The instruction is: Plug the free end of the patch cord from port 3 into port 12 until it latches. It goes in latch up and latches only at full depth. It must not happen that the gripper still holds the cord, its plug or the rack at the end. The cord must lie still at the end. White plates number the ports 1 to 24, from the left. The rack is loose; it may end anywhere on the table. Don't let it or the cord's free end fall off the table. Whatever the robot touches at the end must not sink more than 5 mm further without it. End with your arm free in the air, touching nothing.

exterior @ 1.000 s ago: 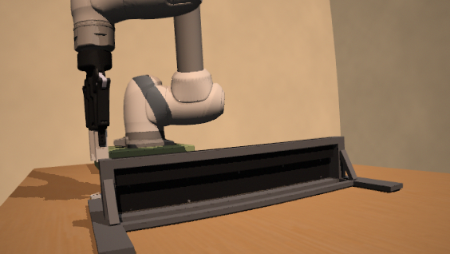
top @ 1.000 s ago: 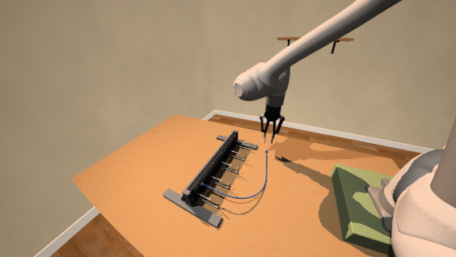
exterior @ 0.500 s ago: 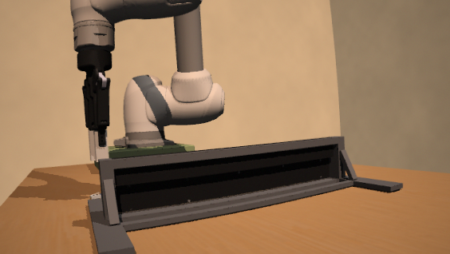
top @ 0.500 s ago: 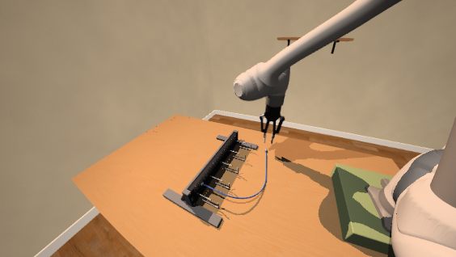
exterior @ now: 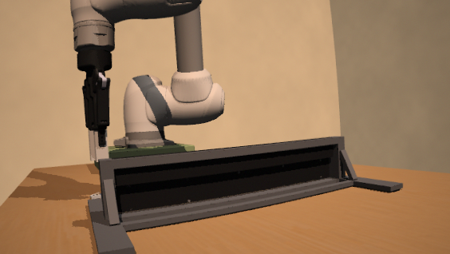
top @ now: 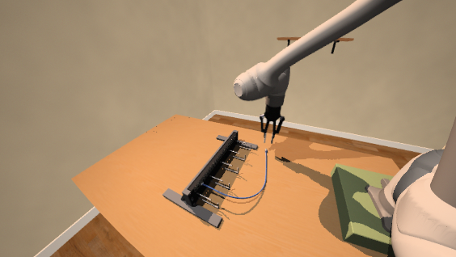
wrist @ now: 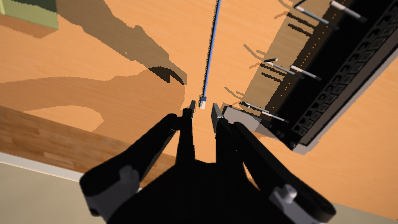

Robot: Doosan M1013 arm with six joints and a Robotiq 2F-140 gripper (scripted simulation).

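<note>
"Start at the left. What's there?"

"The rack [top: 210,162] [exterior: 223,153] [wrist: 327,87], upright on the table [top: 133,162] [exterior: 279,224] [wrist: 235,30]. One end of the blue cord [top: 266,174] [wrist: 210,55] goes in towards its near end. I can't read the port plates, so I can't pick out port 12."

"And right of that?"

"The cord bows out rightward, then runs to the far side. Its free plug [top: 266,150] [wrist: 202,101] lies right of the rack's far end, outside any port."

"Does the gripper [top: 268,141] [exterior: 97,155] [wrist: 203,108] have it?"

"No. The fingers are parted by a narrow gap with nothing between them, tips close by the plug."

"So which step is this?"

"Picking up the plug, I'd judge; plugging in is still to do."

"Next move?"

"Centre the gap over the plug, go down without nudging it, then close squarely. Check the latch faces up before carrying it left. The metal rods [top: 218,206] [wrist: 315,17] could snag cord or fingers, and a hard push could slide the loose rack."

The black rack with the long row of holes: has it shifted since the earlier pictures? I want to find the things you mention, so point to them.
No, the rack [top: 210,163] [exterior: 223,148] [wrist: 320,95] sits at the same place against the table's [top: 141,170] [exterior: 279,224] [wrist: 150,30] edges.
</note>
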